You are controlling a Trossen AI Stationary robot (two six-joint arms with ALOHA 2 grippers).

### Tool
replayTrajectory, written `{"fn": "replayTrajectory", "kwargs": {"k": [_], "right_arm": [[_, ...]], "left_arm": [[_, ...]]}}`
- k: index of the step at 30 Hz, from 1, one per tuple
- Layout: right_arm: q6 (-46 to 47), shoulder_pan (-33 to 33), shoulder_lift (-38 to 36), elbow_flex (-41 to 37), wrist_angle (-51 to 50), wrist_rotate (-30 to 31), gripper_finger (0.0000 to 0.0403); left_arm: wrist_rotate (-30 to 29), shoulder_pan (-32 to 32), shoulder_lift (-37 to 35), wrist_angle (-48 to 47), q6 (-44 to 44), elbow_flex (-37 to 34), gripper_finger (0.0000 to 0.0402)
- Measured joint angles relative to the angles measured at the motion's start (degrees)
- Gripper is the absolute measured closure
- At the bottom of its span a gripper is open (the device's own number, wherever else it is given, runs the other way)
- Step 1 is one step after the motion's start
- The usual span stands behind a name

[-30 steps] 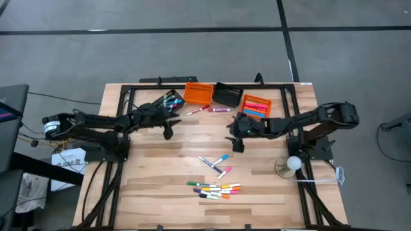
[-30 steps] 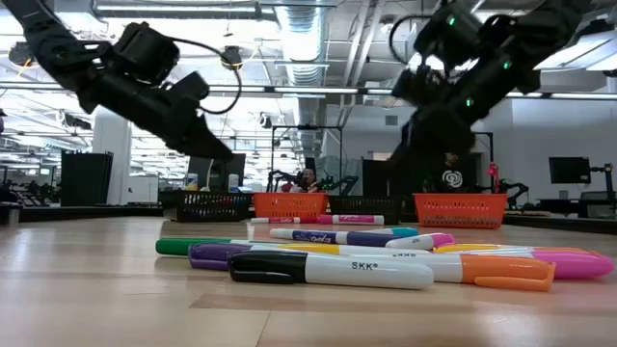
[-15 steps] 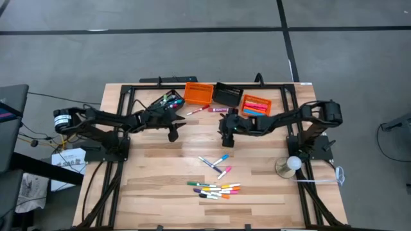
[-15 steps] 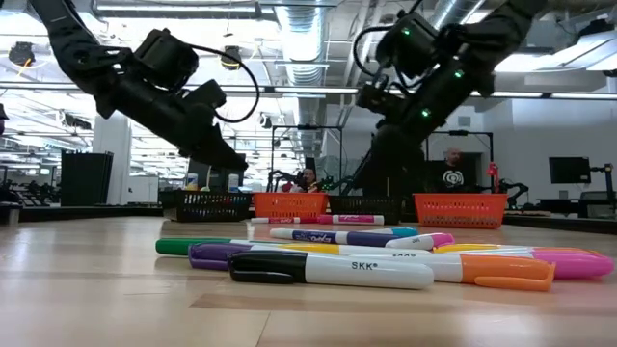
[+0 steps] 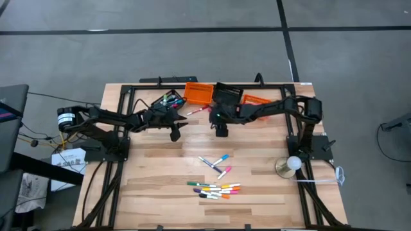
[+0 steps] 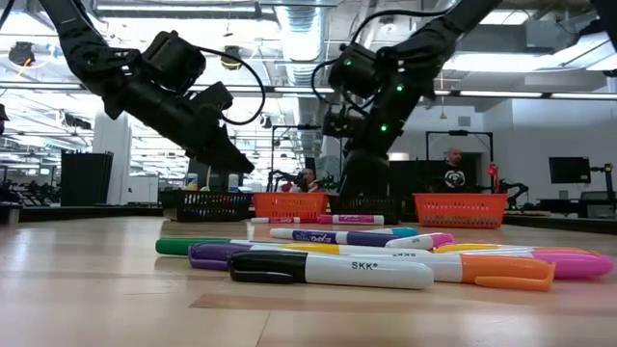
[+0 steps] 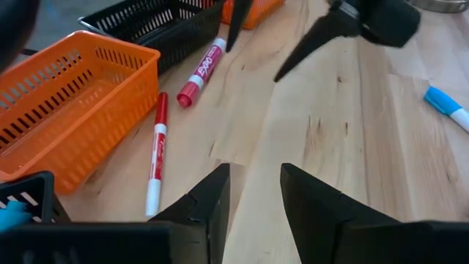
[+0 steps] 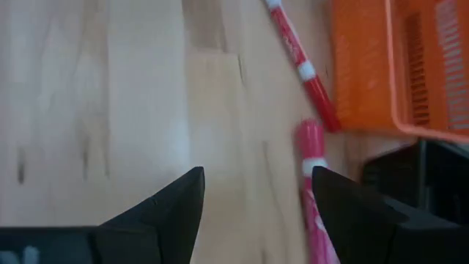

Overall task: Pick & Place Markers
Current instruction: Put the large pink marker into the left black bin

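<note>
Right hand [image 5: 221, 131], fingers spread, hovers beside 2 red markers [image 8: 300, 66] lying roughly end-to-end.

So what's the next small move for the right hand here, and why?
Probably shift the right hand over the pink marker and lower it. Its fingers are open and empty above bare wood, and that marker lies just to one side near the orange bin, beside a red marker.

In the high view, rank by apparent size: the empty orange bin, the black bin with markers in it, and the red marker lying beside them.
1 and 2. Orange bin and black bin: look about alike, the black one partly hidden by the left arm.
3. Red marker: clearly smallest, a thin stick.
</note>
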Motion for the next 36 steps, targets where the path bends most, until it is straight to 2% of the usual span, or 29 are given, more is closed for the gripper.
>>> {"fn": "replayTrajectory", "kwargs": {"k": [4, 11, 19, 27, 36], "right_arm": [[-1.73, -2.38, 1.29, 3.78, -5.42, -1.73, 0.0178], [-4.55, -5.91, 1.69, 4.99, -5.43, -9.09, 0.0202], [-4.66, -8.83, 1.70, 4.94, -5.08, -9.23, 0.0204], [-5.37, -8.94, 4.45, 5.10, -2.75, -9.42, 0.0200], [-7.61, -9.21, 5.49, 4.90, -4.20, -6.83, 0.0202]], "left_arm": [[0.00, 0.00, 0.00, 0.05, -0.04, 0.00, 0.0280], [0.15, 0.00, 0.00, 0.45, -0.74, 0.00, 0.0280], [0.48, 0.04, -0.03, 0.96, -1.29, 0.00, 0.0280], [0.57, 0.04, -0.04, 1.17, -1.29, -0.02, 0.0280], [0.89, 0.05, -0.04, 1.26, -1.22, -0.02, 0.0280]]}}
